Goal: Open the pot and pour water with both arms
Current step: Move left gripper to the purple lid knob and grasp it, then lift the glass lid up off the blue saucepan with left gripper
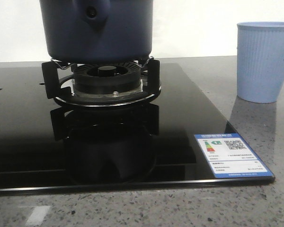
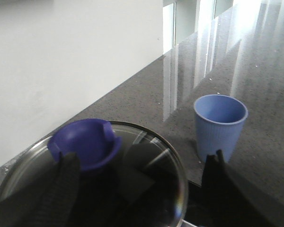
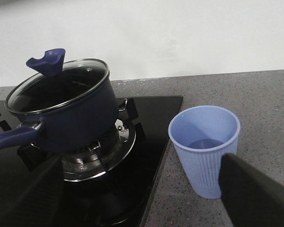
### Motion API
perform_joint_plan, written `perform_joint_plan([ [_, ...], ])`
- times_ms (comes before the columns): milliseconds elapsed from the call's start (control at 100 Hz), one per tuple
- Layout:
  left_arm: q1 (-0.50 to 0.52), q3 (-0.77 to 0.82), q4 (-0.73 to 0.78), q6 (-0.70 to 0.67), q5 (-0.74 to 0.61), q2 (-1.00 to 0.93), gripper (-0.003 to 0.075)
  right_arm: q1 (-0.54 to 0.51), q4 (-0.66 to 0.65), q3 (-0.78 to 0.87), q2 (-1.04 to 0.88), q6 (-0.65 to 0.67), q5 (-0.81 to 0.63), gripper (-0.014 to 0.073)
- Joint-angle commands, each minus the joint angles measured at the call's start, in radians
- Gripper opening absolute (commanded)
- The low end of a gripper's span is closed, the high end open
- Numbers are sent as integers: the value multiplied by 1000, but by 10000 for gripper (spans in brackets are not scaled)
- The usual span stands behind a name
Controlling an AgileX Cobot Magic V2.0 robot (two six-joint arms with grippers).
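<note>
The matte dark navy-blue round metal pot [image 3: 68, 116] sits on the black iron burner grate [image 1: 102, 85] of a glossy black glass hob [image 1: 180, 123]. Its steel-rimmed glass lid [image 2: 99, 175] lies just under the left gripper [image 2: 142, 165], whose ribbed dark fingers [image 2: 66, 179] stand wide apart, holding nothing. The right gripper [image 3: 142, 189] is likewise spread and empty. Beyond it stands the light blue ribbed cup [image 3: 206, 146]. The lid looks smooth and fragile, so its blue curved knob [image 2: 85, 142] is probably the best hold. The pot seems heavy and rigid; its long handle [image 3: 9, 139] suits gripping.
</note>
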Motion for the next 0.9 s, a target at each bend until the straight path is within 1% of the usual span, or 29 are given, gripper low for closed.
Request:
perform_joint_plan([
  [0,-8,-67,-104,43,-27,41,541,2,14,-40,14,-13,-82,604],
  [140,-8,-117,-130,42,-58,126,594,2,14,-40,14,-13,-82,604],
  [220,-8,-136,-159,42,-56,168,594,2,16,-40,14,-13,-87,604],
  [360,-8,-150,-243,51,-14,230,592,2,16,-40,14,-13,-110,604],
  [510,-8,-155,-318,113,39,278,588,2,16,-40,14,-13,-132,604],
  [710,-8,-157,-322,120,41,319,588,2,16,-40,14,-13,-138,604],
  [810,-8,-157,-324,120,41,334,578,2,16,-40,14,-13,-142,604],
  [890,-8,-157,-326,120,37,338,529,2,16,-40,14,-13,-142,604],
])
